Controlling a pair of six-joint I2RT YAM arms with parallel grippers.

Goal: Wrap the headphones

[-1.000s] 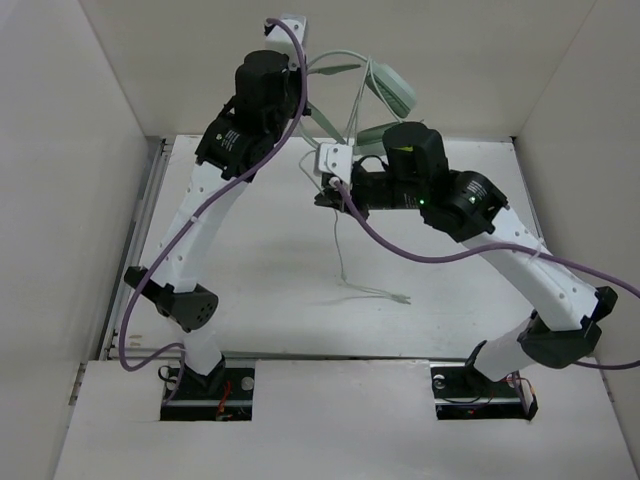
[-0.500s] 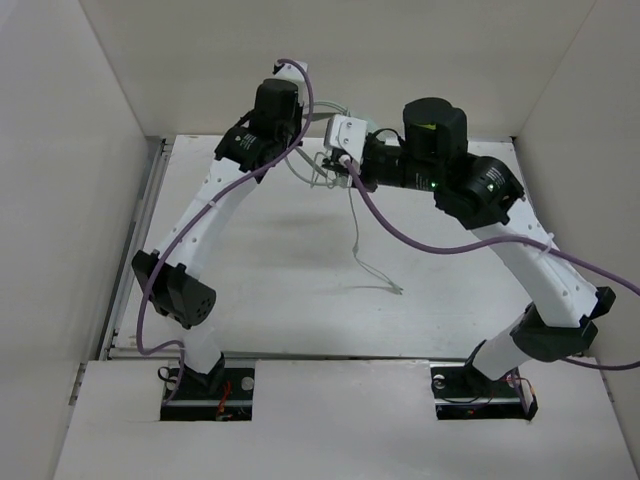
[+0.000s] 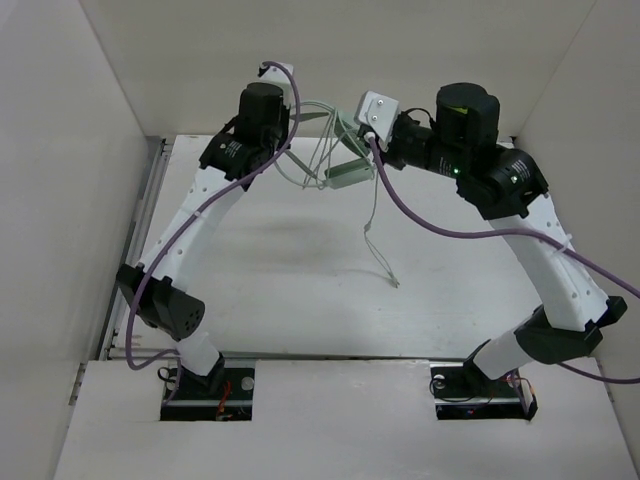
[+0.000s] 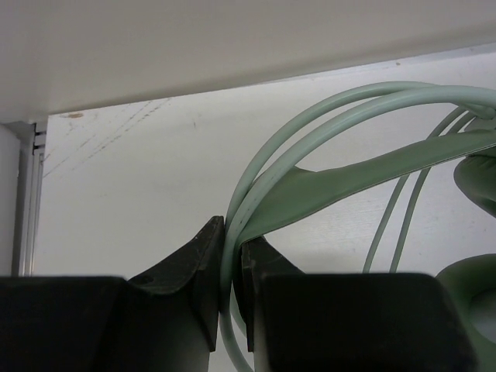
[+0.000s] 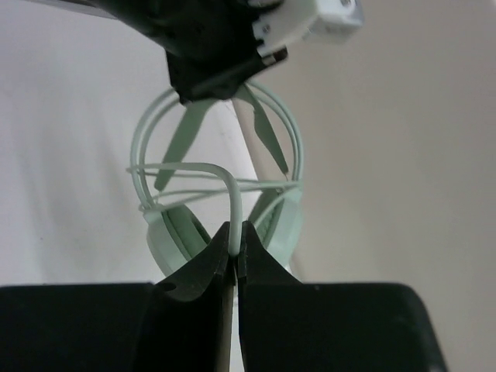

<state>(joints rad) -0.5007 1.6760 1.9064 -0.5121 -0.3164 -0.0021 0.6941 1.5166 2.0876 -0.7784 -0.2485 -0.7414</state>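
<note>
headphones (image 3: 345, 175) aloft, upper centre of top view | left gripper (image 4: 232, 287) clamped on headband (image 4: 349, 182) | right gripper (image 5: 234, 260) pinching cord (image 5: 233, 209) | few turns on, hanging tail unwound; roughly midway

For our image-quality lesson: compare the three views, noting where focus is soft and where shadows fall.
Top external: evenly lit and sharp, with a faint soft shadow on the table. Left wrist: the headband is crisp, the black left hand nearly featureless. Right wrist: the headphones look soft, the left hand above them blurred.
</note>
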